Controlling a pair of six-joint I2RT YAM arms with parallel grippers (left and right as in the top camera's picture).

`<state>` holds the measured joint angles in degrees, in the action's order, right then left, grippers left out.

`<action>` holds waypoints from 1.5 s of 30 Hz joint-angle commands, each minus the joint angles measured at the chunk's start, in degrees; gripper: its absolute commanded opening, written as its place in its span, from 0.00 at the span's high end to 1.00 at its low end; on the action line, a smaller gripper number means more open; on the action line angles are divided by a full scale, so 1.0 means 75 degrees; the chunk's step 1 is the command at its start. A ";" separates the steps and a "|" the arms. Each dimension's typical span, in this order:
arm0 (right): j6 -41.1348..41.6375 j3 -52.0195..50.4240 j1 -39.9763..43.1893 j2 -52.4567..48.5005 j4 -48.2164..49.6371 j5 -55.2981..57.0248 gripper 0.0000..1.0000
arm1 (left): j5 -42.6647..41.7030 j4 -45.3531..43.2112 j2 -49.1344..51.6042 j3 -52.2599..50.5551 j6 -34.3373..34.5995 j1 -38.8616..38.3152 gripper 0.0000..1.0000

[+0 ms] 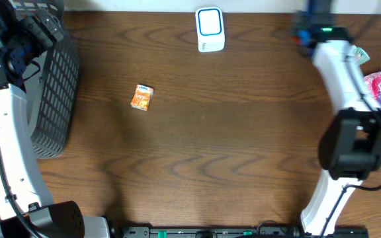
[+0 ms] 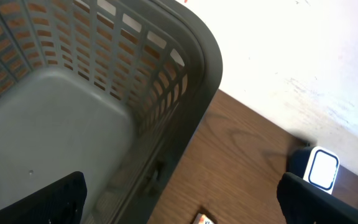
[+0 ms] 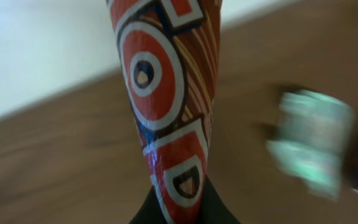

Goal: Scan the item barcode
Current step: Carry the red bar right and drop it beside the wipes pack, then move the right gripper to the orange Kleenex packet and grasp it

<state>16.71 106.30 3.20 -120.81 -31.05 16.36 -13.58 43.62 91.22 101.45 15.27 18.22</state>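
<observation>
**A:** The counter has loads of free room mid-way. The gray basket hugs its left edge, with the left gripper spread open above it, probably waiting for drop-offs.

**B:** Yep, the scanner sits at the back edge. The right gripper is clamped on a red-patterned pouch, raised on the right, likely about to be let go there.

I see a matt wood-grain table, a smooth grey plastic basket with a dull finish, and a glossy, foil-like red packet.
</observation>
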 commanded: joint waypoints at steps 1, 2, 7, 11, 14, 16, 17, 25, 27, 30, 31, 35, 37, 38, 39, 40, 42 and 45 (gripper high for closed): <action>-0.0050 -0.0003 0.0691 -0.0204 -0.0460 0.0580 0.97 | -0.0006 0.0006 -0.0076 0.0055 0.0064 0.0012 0.02; -0.0050 -0.0017 0.0886 -0.0286 -0.0504 0.0527 0.96 | -0.0006 0.0003 -0.0076 0.0055 0.0064 0.0012 0.02; -0.0055 -0.0020 0.1614 -0.0641 -0.0527 -0.0125 0.91 | -0.0006 0.0006 -0.0076 0.0055 0.0064 0.0012 0.02; 0.0230 -0.0020 0.1912 -0.0723 -0.0609 -0.0195 0.71 | -0.0006 0.0006 -0.0076 0.0055 0.0064 0.0012 0.02; 0.0256 -0.0015 0.1985 -0.0682 -0.0621 -0.0201 0.48 | -0.0006 0.0006 -0.0076 0.0055 0.0064 0.0012 0.02; 0.0254 -0.0012 0.1964 -0.0568 -0.0717 -0.0271 0.45 | -0.0006 0.0006 -0.0076 0.0055 0.0064 0.0012 0.02; 0.0254 -0.0012 0.1935 -0.0484 -0.0752 -0.0443 0.45 | -0.0009 0.0006 -0.0076 0.0055 0.0064 0.0012 0.02; 0.0256 -0.0009 0.1250 0.0265 -0.0067 -0.6193 0.45 | -0.0006 0.0003 -0.0076 0.0055 0.0064 0.0012 0.02; 0.0256 -0.0012 0.0883 0.0259 0.0149 -0.7740 0.45 | -0.0006 0.0006 -0.0076 0.0055 0.0064 0.0012 0.02; 0.0245 -0.0017 0.0041 0.0204 0.0224 -0.8495 0.49 | -0.0006 0.0006 -0.0076 0.0055 0.0064 0.0012 0.02; 0.0146 -0.0020 -0.0277 0.0172 0.0221 -0.8387 0.49 | -0.0009 0.0006 -0.0076 0.0055 0.0064 0.0012 0.02; 0.0017 -0.0020 -0.1670 -0.0047 0.0221 -0.7428 0.49 | -0.0006 0.0006 -0.0076 0.0055 0.0064 0.0012 0.02; 0.0157 -0.0020 -0.2416 -0.0198 0.0239 -0.6703 0.49 | -0.0006 0.0006 -0.0076 0.0055 0.0064 0.0012 0.02; 0.0178 -0.0020 -0.2754 -0.0274 0.0256 -0.6280 0.50 | -0.0006 0.0006 -0.0076 0.0055 0.0064 0.0012 0.02; 0.0175 -0.0020 -0.3072 -0.0323 0.0286 -0.5834 0.50 | -0.0009 0.0006 -0.0076 0.0055 0.0064 0.0012 0.02; 0.0172 -0.0020 -0.3386 -0.0391 0.0329 -0.5336 0.50 | -0.0006 0.0006 -0.0076 0.0055 0.0064 0.0012 0.02; 0.0172 -0.0020 -0.4010 -0.0501 0.0452 -0.4418 0.50 | -0.0006 0.0006 -0.0076 0.0055 0.0064 0.0012 0.02; 0.0166 -0.0020 -0.4843 -0.0664 0.0799 -0.3791 0.50 | -0.0006 0.0006 -0.0076 0.0055 0.0064 0.0012 0.03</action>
<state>18.00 106.21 -29.41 -124.40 -26.44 -22.31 -13.58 43.62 91.22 101.45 15.27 18.22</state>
